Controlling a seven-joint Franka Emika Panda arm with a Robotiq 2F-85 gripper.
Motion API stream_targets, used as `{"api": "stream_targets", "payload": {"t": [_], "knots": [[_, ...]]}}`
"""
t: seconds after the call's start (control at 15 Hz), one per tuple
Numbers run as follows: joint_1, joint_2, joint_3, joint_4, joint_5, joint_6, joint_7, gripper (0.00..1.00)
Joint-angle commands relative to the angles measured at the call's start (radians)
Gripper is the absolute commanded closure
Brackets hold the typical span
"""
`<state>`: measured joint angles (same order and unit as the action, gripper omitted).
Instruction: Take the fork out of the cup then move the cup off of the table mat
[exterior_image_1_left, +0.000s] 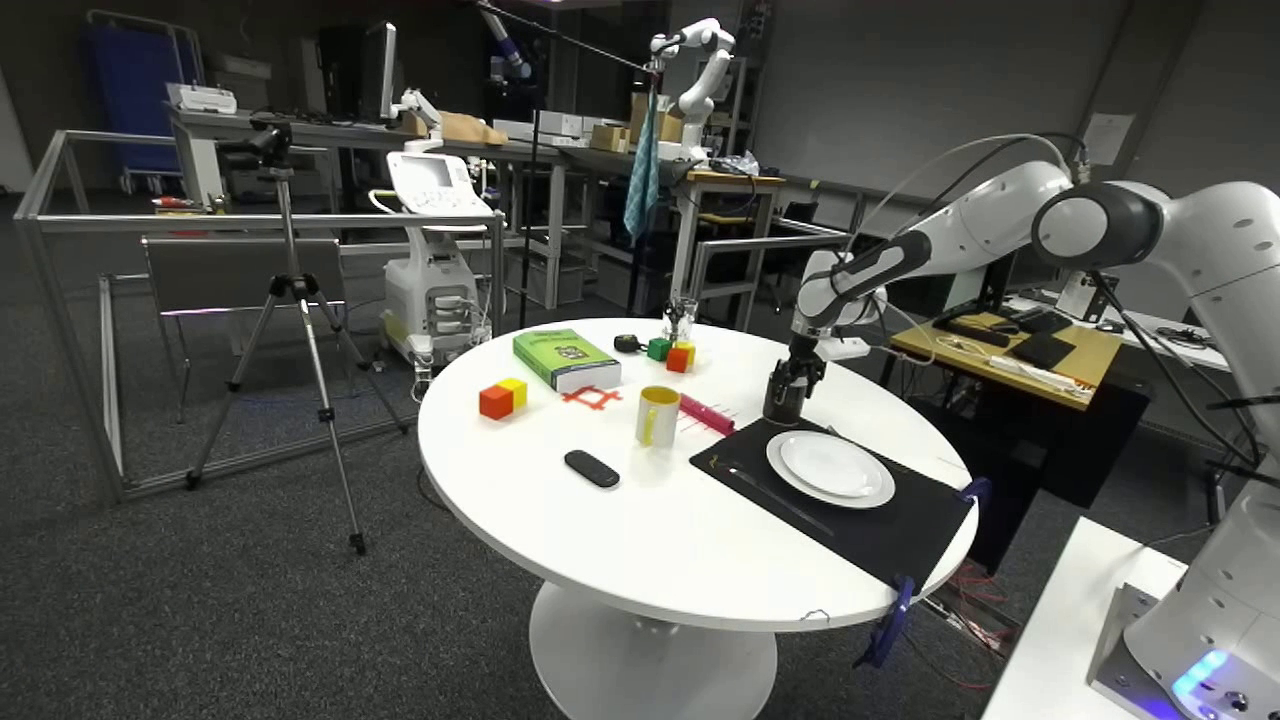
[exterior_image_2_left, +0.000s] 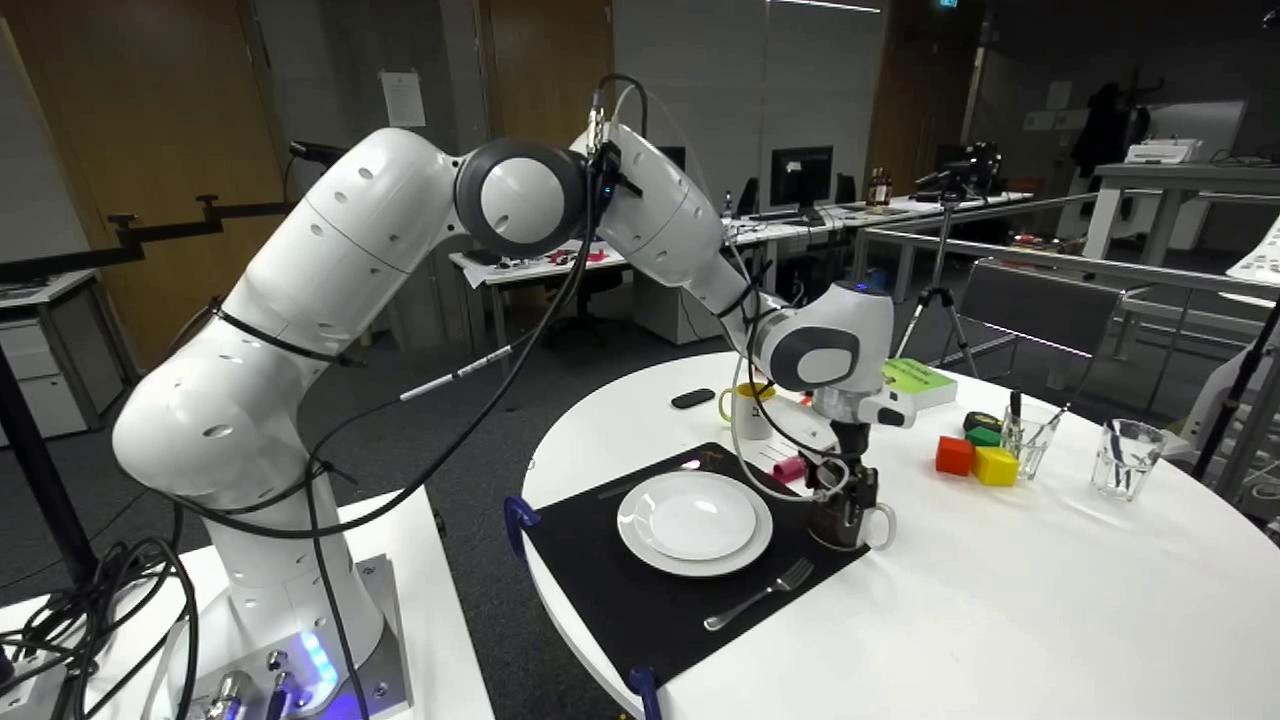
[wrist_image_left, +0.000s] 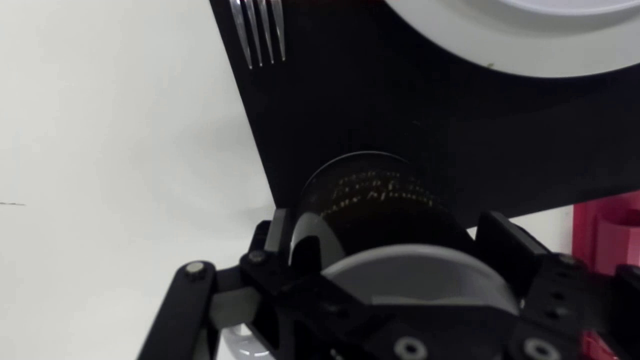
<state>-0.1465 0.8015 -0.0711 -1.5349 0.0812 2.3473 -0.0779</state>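
Counting, in an exterior view, one black cup (exterior_image_1_left: 783, 407) upright on the corner of one black table mat (exterior_image_1_left: 902, 540), two stacked plates (exterior_image_1_left: 832, 466), one yellow-handled mug (exterior_image_1_left: 658, 420), one green book (exterior_image_1_left: 565, 358), five cubes (exterior_image_1_left: 495, 403) and two blue clamps (exterior_image_1_left: 882, 638). Finding, in an exterior view, one fork (exterior_image_2_left: 753, 600) flat on the mat beside the plates, plus two glasses (exterior_image_2_left: 1135, 465), with thin sticks (exterior_image_2_left: 1016, 406) in one. Seeing, in the wrist view, the gripper (wrist_image_left: 387, 231) spread wide around the cup, but unable to tell about contact. Glimpsing the cup's white interior, partly hidden behind the gripper.
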Motion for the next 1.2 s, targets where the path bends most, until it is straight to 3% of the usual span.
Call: {"api": "stream_targets", "payload": {"t": [0.0, 0.53, 1.13], "knots": [[0.012, 0.019, -0.013, 0.014, -0.022, 0.079, 0.047, 0.0], [0.041, 0.043, -0.049, 0.012, -0.06, 0.193, 0.123, 0.0], [0.034, 0.06, -0.076, 0.028, -0.06, 0.24, 0.156, 0.0]]}}
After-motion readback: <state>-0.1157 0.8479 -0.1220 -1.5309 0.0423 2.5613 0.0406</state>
